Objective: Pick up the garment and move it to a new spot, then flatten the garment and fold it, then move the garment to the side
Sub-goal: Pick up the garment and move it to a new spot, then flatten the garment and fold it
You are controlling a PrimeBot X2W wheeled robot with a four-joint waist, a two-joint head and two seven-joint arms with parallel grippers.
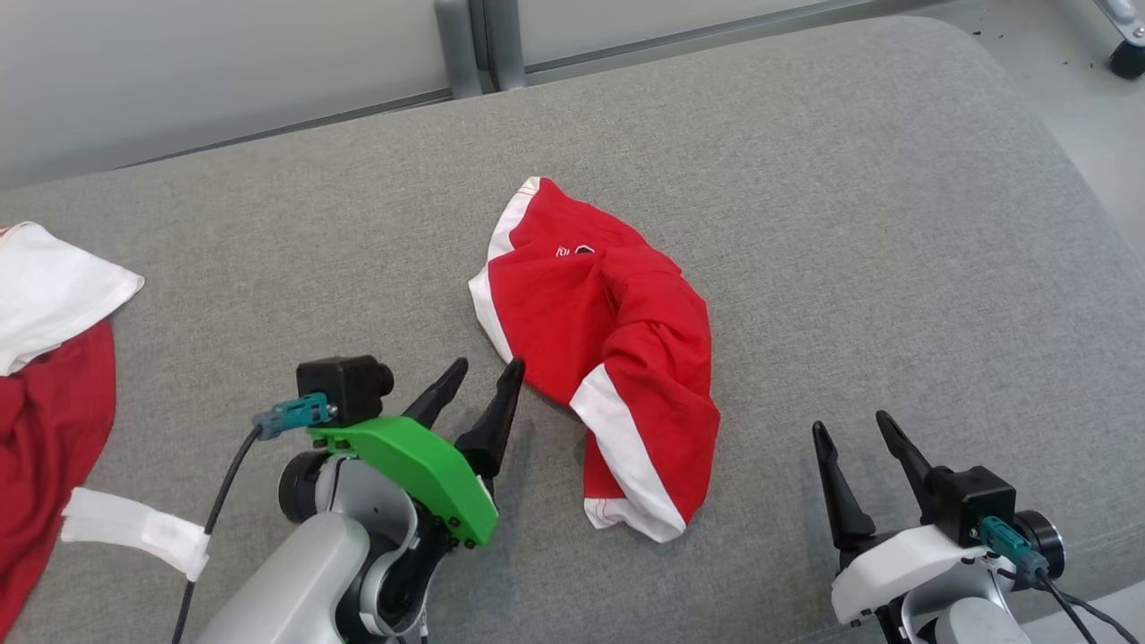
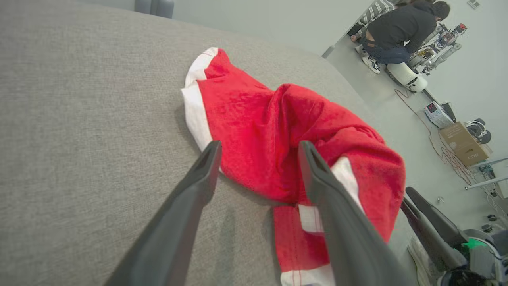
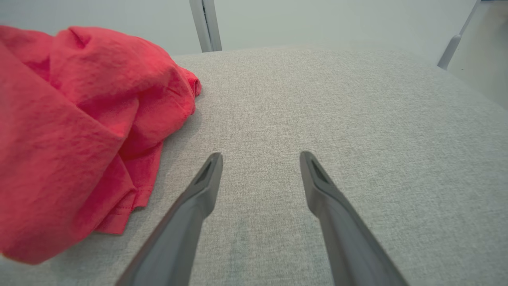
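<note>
At the near edge of the grey cushion (image 1: 850, 224) the left arm is moving while the right waits. The left hand (image 1: 488, 365) is spread wide and holds nothing. One of its fingertips is just beside the near left hem of the red garment (image 1: 608, 340); I cannot tell if it touches. In the left wrist view the cloth lies beyond and partly between the two fingers. The right hand (image 1: 851, 422) is spread too and also empty, over bare cushion, near the garment's right side but apart from it.

The garment, red with white stripes, lies in a crumpled heap about the middle of the cushion. It is not yet flattened or folded. I think the hands are on either side of it so that each can take one edge and pull the cloth flat.

At the left edge lie a white cloth (image 1: 45, 286) and a dark red cloth (image 1: 45, 420), overlapping.

Behind the far edge stand a grey metal post (image 1: 483, 40) and a pale wall (image 1: 224, 63). The left wrist view shows, far off on the floor, a crouched person (image 2: 401, 31) and a cardboard box (image 2: 462, 143).
</note>
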